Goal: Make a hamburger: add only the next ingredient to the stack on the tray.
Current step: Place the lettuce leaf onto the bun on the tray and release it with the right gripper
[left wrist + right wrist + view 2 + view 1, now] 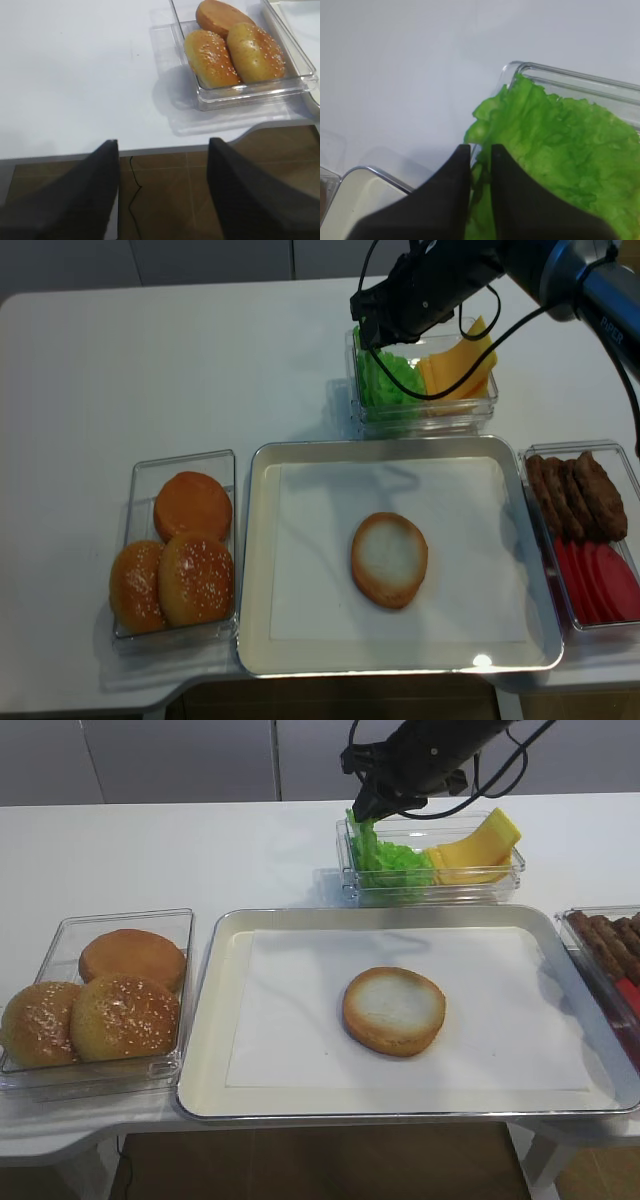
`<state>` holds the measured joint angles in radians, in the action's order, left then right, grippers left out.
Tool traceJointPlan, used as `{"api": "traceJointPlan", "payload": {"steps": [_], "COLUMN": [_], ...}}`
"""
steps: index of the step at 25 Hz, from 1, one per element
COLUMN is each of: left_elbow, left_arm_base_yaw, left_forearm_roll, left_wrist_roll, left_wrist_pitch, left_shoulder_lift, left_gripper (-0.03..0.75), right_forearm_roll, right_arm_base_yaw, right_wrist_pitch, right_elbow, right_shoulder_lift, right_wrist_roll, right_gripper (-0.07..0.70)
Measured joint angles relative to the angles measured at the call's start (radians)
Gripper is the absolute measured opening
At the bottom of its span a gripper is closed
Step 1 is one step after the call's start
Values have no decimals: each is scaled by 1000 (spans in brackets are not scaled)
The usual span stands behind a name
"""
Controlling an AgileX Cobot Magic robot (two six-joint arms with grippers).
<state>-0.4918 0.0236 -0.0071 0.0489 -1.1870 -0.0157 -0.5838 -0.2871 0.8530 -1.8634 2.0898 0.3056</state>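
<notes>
In the clear box (350, 870) beside cheese slices (475, 855), right gripper (481, 165) jaws pinching lettuce leaf (555, 150).

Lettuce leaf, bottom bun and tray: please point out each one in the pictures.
lettuce leaf (560, 150), right wrist view, middle of the green surface.
bottom bun (394, 1008), exterior high view, pale cut face.
tray (225, 1020), exterior high view, bare cream strip at its left side.

The patties (605, 942) run off the right edge, and the right gripper (481, 165) hides part of the lettuce (555, 150).
</notes>
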Motion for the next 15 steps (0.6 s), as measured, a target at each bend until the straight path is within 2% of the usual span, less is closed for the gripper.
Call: {"api": "traceJointPlan", "payload": {"steps": [8, 12, 15], "left_elbow": [0, 0, 0], "left_arm_base_yaw": [0, 0, 0], "left_forearm_roll": [0, 0, 0], "left_wrist_roll": [0, 0, 0], "left_wrist_pitch": [0, 0, 0], "left_shoulder_lift": [0, 0, 0], "left_gripper": [417, 417, 417], "right_forearm_roll": [15, 20, 22], "right_arm_base_yaw": [0, 0, 0], "right_wrist_pitch": [12, 18, 19], "right_elbow": [0, 0, 0], "right_shoulder_lift": [0, 0, 0], "right_wrist_roll": [0, 0, 0], "right_gripper": [102, 31, 12]}}
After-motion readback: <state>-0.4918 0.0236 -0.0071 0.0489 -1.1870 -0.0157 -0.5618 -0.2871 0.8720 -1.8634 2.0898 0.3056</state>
